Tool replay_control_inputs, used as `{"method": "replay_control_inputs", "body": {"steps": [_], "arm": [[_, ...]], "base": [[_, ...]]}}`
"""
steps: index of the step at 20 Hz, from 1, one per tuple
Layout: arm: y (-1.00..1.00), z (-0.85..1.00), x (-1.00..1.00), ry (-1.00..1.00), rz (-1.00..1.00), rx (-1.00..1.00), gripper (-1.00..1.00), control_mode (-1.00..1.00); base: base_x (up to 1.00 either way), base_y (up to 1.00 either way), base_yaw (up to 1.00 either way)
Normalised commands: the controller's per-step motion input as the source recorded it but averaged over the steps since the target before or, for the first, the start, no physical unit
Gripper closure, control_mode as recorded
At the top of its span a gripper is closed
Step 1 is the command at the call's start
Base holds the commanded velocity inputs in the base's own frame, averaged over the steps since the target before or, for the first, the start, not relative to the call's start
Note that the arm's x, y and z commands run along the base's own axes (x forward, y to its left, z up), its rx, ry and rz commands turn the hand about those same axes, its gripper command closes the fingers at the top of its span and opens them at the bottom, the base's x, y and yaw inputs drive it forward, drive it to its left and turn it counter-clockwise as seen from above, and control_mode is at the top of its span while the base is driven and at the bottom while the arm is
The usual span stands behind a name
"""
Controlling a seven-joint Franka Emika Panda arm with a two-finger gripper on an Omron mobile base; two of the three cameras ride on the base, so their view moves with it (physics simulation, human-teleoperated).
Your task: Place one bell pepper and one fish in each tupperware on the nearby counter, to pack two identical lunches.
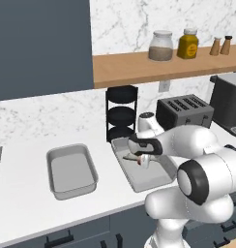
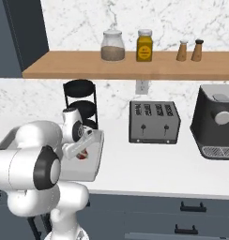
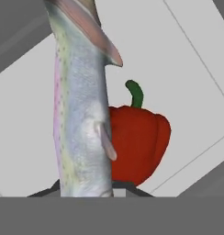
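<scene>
**Fish clamped over the right container, pepper already inside**

Two grey tupperware containers sit on the white surface (image 1: pixel 23 193). The left container (image 1: pixel 71 170) holds nothing that can be seen. The right container (image 1: pixel 139 180) has a red bell pepper (image 3: pixel 139 144) with a green stem lying on its pale floor. The fingers (image 1: pixel 142 160) hang just above this right container, closed on a silvery fish (image 3: pixel 81 114) with a pink stripe along its side. In the hand view the fish runs lengthwise from between the fingertips up past the top edge, and the pepper lies just behind it, partly covered. Whether fish and pepper touch cannot be told.
</scene>
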Motion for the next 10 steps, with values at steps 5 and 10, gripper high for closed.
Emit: {"method": "replay_control_inputs", "body": {"steps": [5, 10], "arm": [[-0.13, -0.20, -0.51, -0.07, 0.03, -0.02, -1.00, -1.00], [-0.02, 0.07, -0.71, -0.13, 0.01, 0.00, -1.00, -1.00]], "base": [[0.00, 0.00, 0.00], [0.00, 0.00, 0.00]]}}
